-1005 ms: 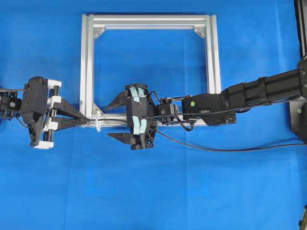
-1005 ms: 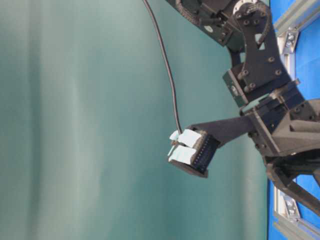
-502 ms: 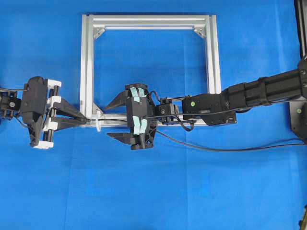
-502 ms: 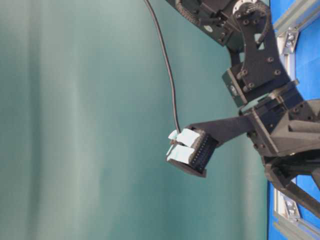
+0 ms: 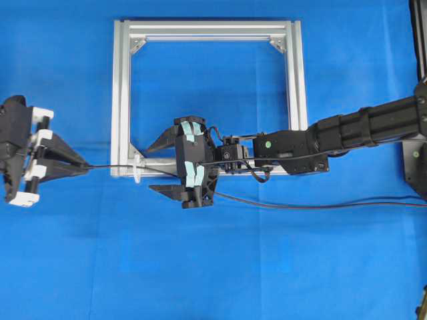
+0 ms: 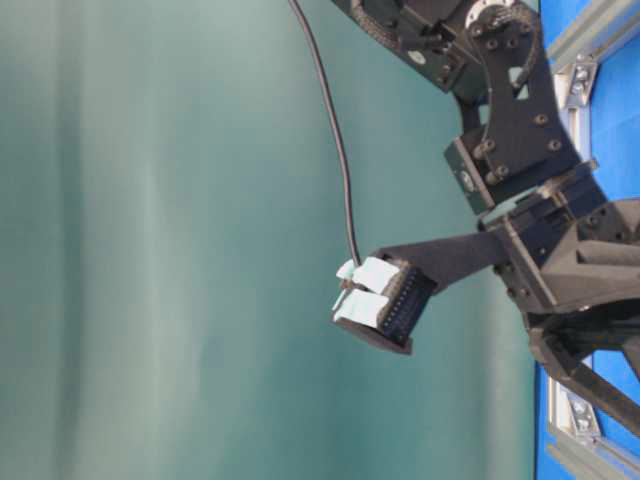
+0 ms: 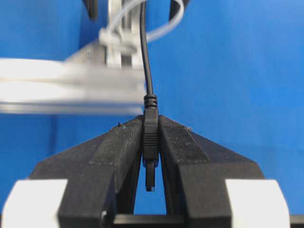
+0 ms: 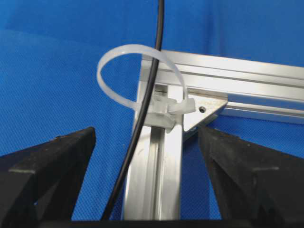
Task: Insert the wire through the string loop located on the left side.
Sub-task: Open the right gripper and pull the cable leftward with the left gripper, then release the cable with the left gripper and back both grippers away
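- Left wrist view first: I see my left gripper (image 7: pixel 151 142) clamped tight on the plug end of the wire (image 7: pixel 150 137), the dark plug squeezed between the two black fingers (image 7: pixel 118 152) with its tip poking back toward the camera.
- From that grip the wire runs straight ahead, past the blurred silver frame bar (image 7: pixel 71 90) and up through the string loop (image 7: pixel 166 26).
- Right wrist view: my right gripper (image 8: pixel 145 156) stands wide, its fingers (image 8: pixel 47 161) either side of the frame's lower bar and holding nothing.
- Between those fingers I see the white translucent loop standing up from the bar near the corner bracket (image 8: pixel 206 111), and the black wire passes through the ring and runs down along the left of the bar.
- Overhead, my left gripper sits at the far left edge, well clear of the frame; the wire stretches level from it to the loop at the frame's lower left corner, then under the right gripper and away to the right across the blue cloth (image 5: pixel 200 267).
- Table-level view shows only the right arm's links and a black cable; I cannot tell any finger state there.
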You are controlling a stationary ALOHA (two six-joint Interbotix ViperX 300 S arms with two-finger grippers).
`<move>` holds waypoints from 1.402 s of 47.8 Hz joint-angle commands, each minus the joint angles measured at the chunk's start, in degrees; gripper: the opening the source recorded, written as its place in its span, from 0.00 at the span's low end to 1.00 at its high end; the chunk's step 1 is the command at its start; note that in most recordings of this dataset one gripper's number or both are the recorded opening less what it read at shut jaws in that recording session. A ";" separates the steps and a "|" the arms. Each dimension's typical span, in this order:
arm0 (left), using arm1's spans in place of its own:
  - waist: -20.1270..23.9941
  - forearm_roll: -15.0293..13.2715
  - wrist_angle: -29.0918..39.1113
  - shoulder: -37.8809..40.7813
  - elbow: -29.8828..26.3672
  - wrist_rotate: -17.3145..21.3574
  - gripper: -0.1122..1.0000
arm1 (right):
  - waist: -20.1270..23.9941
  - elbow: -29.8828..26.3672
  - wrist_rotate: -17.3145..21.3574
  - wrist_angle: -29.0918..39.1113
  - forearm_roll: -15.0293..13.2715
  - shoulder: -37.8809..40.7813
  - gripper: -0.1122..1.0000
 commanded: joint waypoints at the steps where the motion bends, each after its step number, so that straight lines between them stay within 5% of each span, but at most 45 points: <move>1: -0.18 0.09 6.94 -5.19 -0.62 -0.79 0.17 | -0.09 -0.70 0.09 -0.62 -0.09 -2.99 0.89; 9: -0.18 0.09 18.37 -16.70 -0.35 -1.23 0.17 | -0.09 -0.79 0.09 -0.62 0.00 -3.08 0.89; 18: -0.35 0.09 22.50 -24.96 -0.35 -1.23 0.17 | -0.09 -0.79 0.09 -0.62 0.00 -3.16 0.89; 56: -1.05 0.35 19.78 -21.97 0.18 -0.88 0.18 | -0.09 -0.97 0.09 -1.05 0.00 -3.16 0.89; 59: -1.05 0.35 19.78 -21.97 0.18 -0.97 0.25 | -0.09 -0.97 0.09 -1.05 0.00 -3.16 0.89; 67: -1.05 0.35 19.78 -21.97 0.18 -0.79 0.73 | -0.09 -1.14 0.09 -1.05 0.00 -3.16 0.89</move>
